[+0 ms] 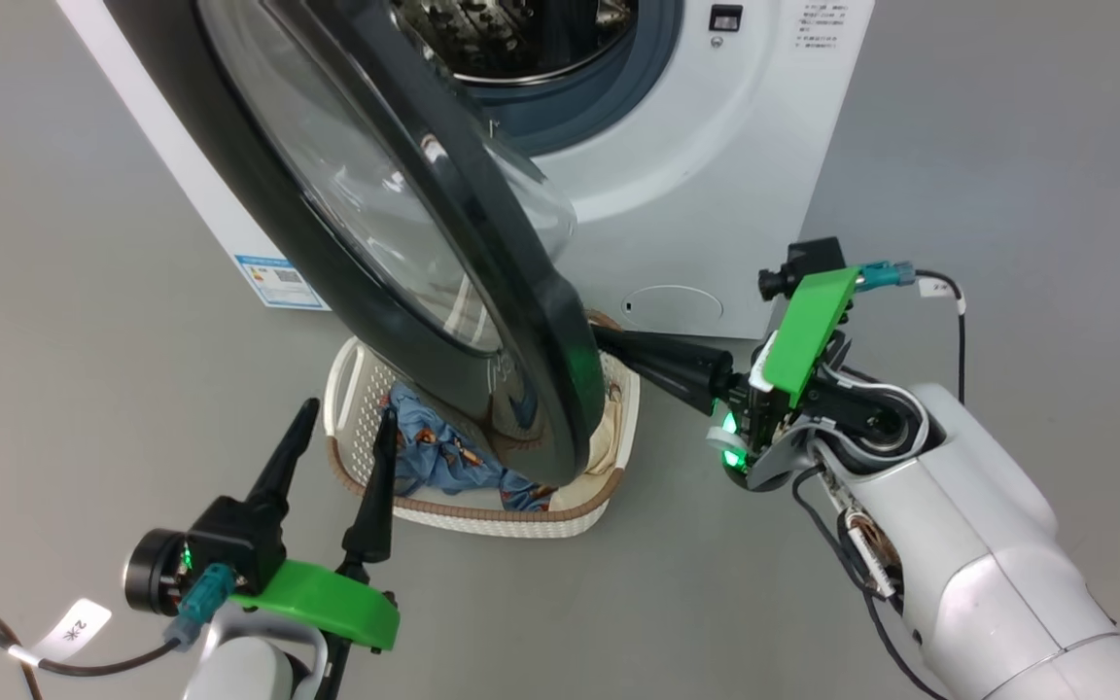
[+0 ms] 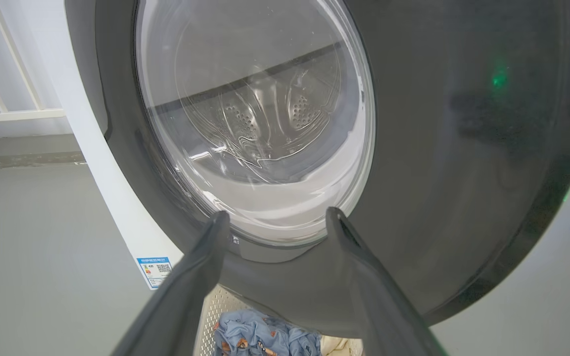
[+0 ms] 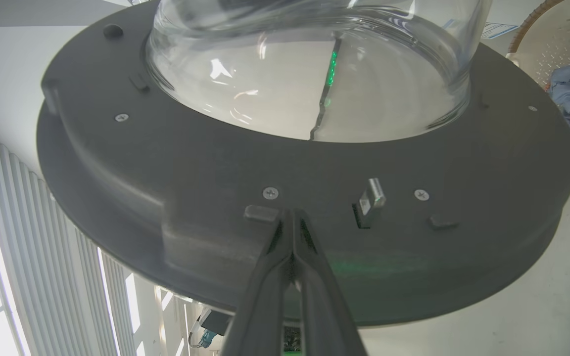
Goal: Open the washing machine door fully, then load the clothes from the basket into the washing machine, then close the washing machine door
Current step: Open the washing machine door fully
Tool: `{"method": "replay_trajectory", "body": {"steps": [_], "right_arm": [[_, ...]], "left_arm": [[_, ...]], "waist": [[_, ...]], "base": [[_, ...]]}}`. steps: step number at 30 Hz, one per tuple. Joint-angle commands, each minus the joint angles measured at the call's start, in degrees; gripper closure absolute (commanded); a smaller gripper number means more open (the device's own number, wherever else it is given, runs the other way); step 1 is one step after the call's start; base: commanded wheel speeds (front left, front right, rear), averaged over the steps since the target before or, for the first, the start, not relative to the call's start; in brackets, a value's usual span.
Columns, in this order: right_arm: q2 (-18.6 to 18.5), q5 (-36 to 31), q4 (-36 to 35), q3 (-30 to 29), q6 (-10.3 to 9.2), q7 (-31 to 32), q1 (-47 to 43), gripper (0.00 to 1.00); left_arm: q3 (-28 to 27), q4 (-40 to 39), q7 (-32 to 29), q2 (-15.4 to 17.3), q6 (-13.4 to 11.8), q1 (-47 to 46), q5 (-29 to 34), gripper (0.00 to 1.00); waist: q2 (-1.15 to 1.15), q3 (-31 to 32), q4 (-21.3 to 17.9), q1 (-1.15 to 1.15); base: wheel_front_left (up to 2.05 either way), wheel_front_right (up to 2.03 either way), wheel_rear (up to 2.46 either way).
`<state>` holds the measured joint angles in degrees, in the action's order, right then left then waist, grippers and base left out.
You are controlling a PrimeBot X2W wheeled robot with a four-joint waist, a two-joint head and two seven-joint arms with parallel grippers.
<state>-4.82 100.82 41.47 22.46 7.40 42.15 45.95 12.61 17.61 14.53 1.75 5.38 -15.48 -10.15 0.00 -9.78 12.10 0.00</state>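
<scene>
The washing machine (image 1: pixel 716 146) stands at the top of the head view, and its steel drum shows behind the door. The washing machine door (image 1: pixel 395 243) stands partly swung out, its black rim over the basket (image 1: pixel 482 520). In the basket lie the clothes: a blue printed garment (image 1: pixel 434 457) and a cream one (image 1: pixel 609 437). My left gripper (image 1: pixel 348 413) is open just short of the door's outer face (image 2: pixel 463 148), beside the basket. My right gripper (image 3: pixel 291 213) is shut, its tips against the door's inner rim (image 3: pixel 191 188) near the metal latch (image 3: pixel 370 200).
A blue label (image 1: pixel 278 280) marks the machine's lower left front corner. A round service flap (image 1: pixel 672 306) sits low on its front. Grey floor (image 1: pixel 84 389) spreads to the left and right. A white railing (image 2: pixel 13 113) stands behind.
</scene>
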Motion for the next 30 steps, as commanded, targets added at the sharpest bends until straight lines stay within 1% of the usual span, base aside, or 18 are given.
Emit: {"method": "replay_trajectory", "body": {"steps": [1,11,18,25,26,30], "right_arm": [[1.93,1.08,-1.51,1.63,0.09,-0.56,-0.52,1.00],[1.94,2.21,-1.20,2.29,0.09,-2.24,-0.59,1.00],[1.15,2.48,-3.03,-0.65,0.09,-4.18,-0.95,1.00],[-1.59,2.23,-9.73,-5.22,0.09,-6.72,-4.45,1.00],[-2.64,1.71,-12.31,-6.53,0.09,-7.74,-6.41,1.00],[-4.61,0.06,-17.85,-9.15,0.09,-10.49,-11.28,1.00]], "left_arm": [[-1.89,-1.04,0.47,1.13,0.42,0.03,0.48,0.00],[-2.49,-1.21,0.47,1.13,0.50,0.17,0.30,0.00],[-3.15,-1.37,0.47,1.12,0.50,-0.05,0.42,0.00],[-3.71,-1.47,0.47,1.12,0.36,0.06,0.76,0.00],[-3.88,-1.48,0.47,1.12,0.34,0.10,0.87,0.00],[-4.55,-1.46,0.47,1.12,0.37,0.40,1.12,0.00]], "waist": [[0.00,0.46,0.18,0.00],[0.00,0.28,-0.55,0.00],[0.00,-0.26,-1.47,0.00],[0.00,-0.30,-3.02,0.00],[0.00,-0.14,-3.48,0.00],[0.00,0.21,-4.65,0.00]], "base": [[0.00,0.00,0.00],[0.00,0.00,0.00],[0.00,0.00,0.00],[0.00,0.00,0.00],[0.00,0.00,0.00],[0.00,0.00,0.00]]}}
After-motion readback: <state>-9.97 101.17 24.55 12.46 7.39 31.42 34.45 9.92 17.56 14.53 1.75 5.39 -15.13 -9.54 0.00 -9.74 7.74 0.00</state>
